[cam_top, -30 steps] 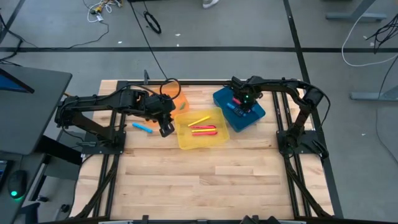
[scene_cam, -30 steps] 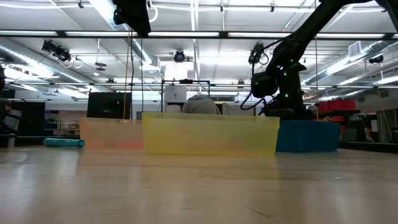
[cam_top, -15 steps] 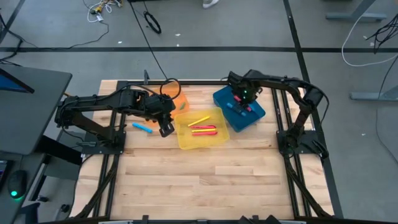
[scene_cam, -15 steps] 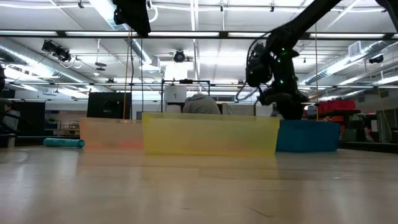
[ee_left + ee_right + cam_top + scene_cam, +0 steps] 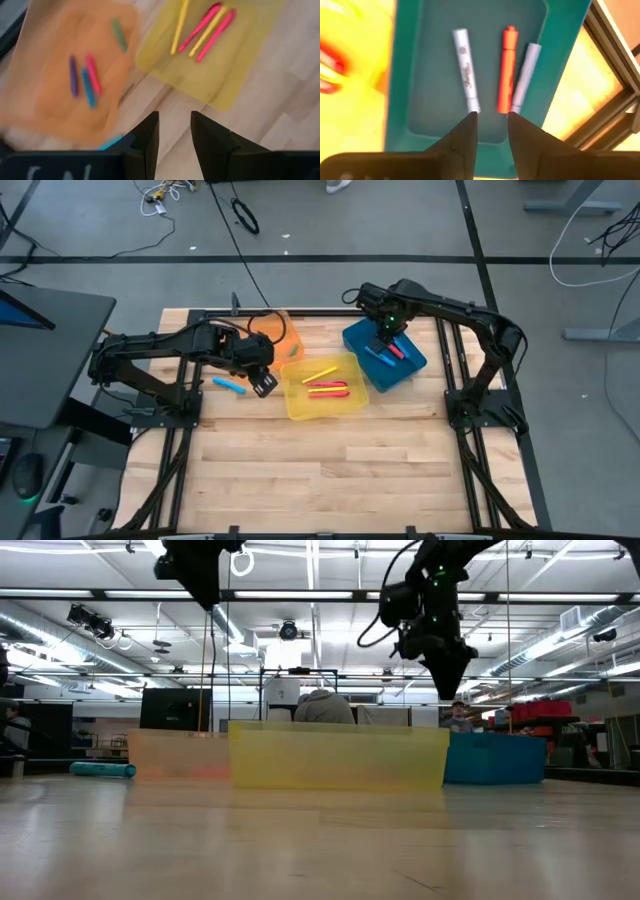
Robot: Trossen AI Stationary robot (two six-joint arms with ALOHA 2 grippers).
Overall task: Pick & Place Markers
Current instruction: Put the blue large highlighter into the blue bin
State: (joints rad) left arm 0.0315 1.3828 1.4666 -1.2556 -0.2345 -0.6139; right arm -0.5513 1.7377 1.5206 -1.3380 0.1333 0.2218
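Markers lie in three bins. The orange bin [image 5: 75, 75] holds purple, blue, pink and green ones. Yellow and pink-red markers [image 5: 207, 30] rest in the yellow bin [image 5: 322, 386]. In the blue bin [image 5: 385, 357] lie two pale markers [image 5: 466, 70] and an orange-red one [image 5: 507, 70]. A blue marker [image 5: 228, 385] lies flat on the table, left of the bins. My left gripper [image 5: 263, 383] hangs open and empty above the table between the orange and yellow bins. My right gripper [image 5: 491, 125] is open and empty, high above the blue bin.
The three bins stand side by side across the far half of the wooden table [image 5: 320, 470]; its near half is bare wood. A metal frame [image 5: 455, 370] borders the table at the right. In the low view the yellow bin [image 5: 338, 755] hides what lies behind it.
My right gripper has risen out of the blue bin, from bin level to well above it, drifting slightly toward the table's far left. A red marker now shows lying in that bin. My left gripper has shifted a little toward the table's left edge.
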